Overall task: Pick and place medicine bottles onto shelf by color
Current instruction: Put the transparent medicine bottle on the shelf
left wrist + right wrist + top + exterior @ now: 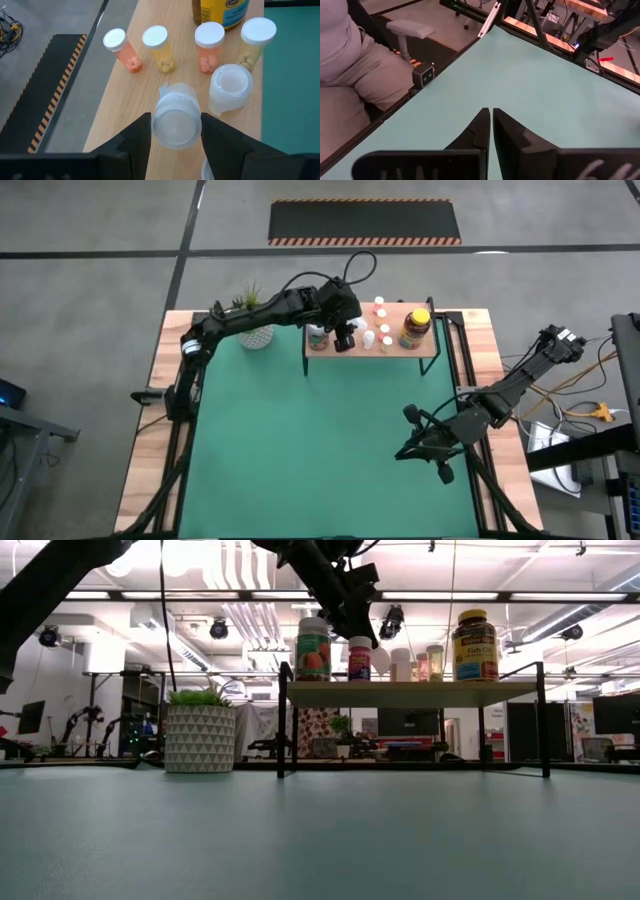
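Presently, the medicine bottles stand grouped on the shelf [425,350], a low wood-topped platform on black legs at the far edge of the green surface [320,440].

Item: clear white-capped bottle [176,120], held between the jaws of the left gripper [345,338] above the shelf's left half. The left wrist view alone shows the grip closely: a dark finger on each side of the cap.

Item: four small white-capped bottles in a row, two pink-filled [123,49] [209,46] and two yellow-filled [160,47] [254,42]; a clear empty bottle [230,90] just beside the held one.

Item: amber yellow-lidded jar [415,327] at the shelf's right end; a green-labelled bottle [313,648] and a smaller pink-labelled one [359,657] at its left end, told apart only in the low view.

Item: potted plant [255,330], just left of the shelf.

Item: right gripper [440,465], raised well over bare mat near the right edge, jaws nearly touching, holding nothing. Its wrist view shows a seated person's leg [350,85] beyond the surface.

Room: most of the mat lies open in front of the shelf; ceiling lights and equipment behind, in the low view.
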You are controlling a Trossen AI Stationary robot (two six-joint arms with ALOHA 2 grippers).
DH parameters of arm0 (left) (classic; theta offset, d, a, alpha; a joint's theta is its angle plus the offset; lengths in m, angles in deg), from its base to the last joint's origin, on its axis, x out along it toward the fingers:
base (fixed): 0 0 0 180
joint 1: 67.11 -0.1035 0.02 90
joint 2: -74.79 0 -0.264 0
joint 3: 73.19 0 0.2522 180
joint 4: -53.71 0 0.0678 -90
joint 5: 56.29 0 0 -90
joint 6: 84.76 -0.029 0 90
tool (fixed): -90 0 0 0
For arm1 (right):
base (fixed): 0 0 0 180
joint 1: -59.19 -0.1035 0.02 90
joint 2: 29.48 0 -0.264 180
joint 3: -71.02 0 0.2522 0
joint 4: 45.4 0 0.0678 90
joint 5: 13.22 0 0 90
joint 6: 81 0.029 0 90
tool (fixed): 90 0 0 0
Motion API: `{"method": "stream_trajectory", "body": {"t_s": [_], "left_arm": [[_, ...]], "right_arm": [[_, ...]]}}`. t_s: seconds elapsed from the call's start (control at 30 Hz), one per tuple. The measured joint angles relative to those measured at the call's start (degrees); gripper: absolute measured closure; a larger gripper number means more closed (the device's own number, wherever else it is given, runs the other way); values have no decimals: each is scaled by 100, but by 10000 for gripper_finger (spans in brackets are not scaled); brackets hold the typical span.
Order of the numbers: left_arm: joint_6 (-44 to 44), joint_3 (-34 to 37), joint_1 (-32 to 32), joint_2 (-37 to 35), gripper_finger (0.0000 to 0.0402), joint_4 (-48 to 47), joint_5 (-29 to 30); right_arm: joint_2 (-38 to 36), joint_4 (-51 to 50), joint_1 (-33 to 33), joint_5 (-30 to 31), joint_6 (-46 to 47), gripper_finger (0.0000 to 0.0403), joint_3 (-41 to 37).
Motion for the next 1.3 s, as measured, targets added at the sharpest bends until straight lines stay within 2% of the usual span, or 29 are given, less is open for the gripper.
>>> {"method": "stream_trajectory", "body": {"t_s": [0.6, 0.97, 1.3], "left_arm": [[14, 5, -4, 0, 254, 13, -2], [17, 15, -4, -98, 185, 0, 2], [-49, 15, 1, -114, 178, 7, 7]], "right_arm": [[0, 0, 0, 0, -1, 390, 0], [2, -2, 0, -1, 54, 390, 0], [2, -2, 0, -2, 82, 390, 0]]}}
